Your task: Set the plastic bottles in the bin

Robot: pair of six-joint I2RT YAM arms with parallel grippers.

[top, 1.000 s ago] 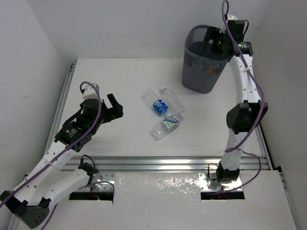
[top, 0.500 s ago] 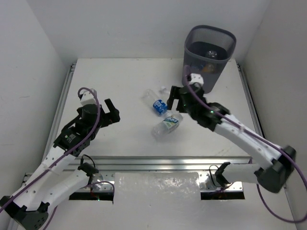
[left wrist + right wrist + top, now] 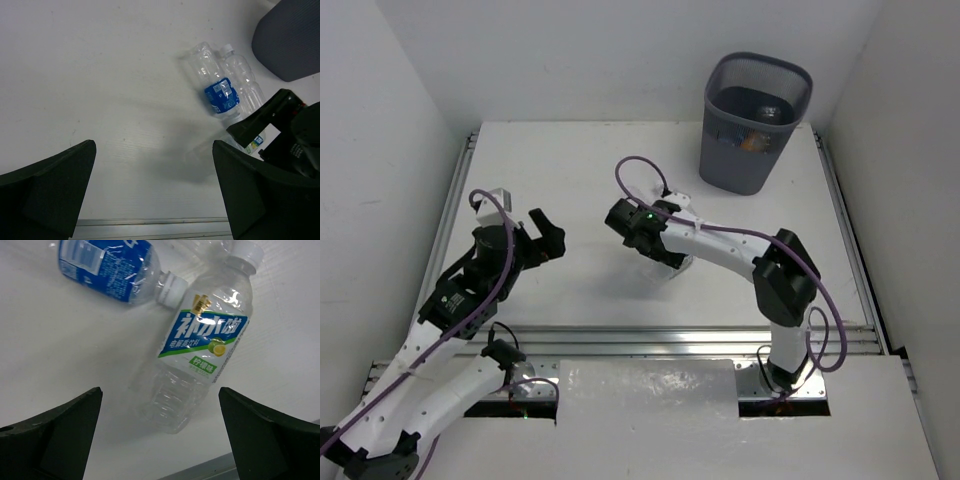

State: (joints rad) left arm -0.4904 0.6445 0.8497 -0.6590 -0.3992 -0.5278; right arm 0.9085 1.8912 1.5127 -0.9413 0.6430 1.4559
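Observation:
Three clear plastic bottles lie together mid-table. In the right wrist view the green-white-labelled bottle (image 3: 200, 355) lies just ahead of my open, empty right gripper (image 3: 160, 435), with the blue-labelled bottle (image 3: 107, 265) beyond it. From above, my right gripper (image 3: 632, 232) hovers over this cluster and hides most of it. The left wrist view shows the blue-labelled bottle (image 3: 220, 95) and an unlabelled bottle (image 3: 245, 82). My left gripper (image 3: 552, 235) is open and empty, well left of them. The dark mesh bin (image 3: 790, 75) stands at the back right, with an orange bottle (image 3: 752, 143) and a clear one (image 3: 767, 112) inside.
White walls close in the table on the left, back and right. An aluminium rail (image 3: 650, 340) runs along the near edge. The right arm's forearm (image 3: 720, 240) stretches across the table centre. Purple cables loop above both arms.
My right arm has swung from above the bin down and left to hover over the bottles mid-table. My left gripper has drifted slightly left.

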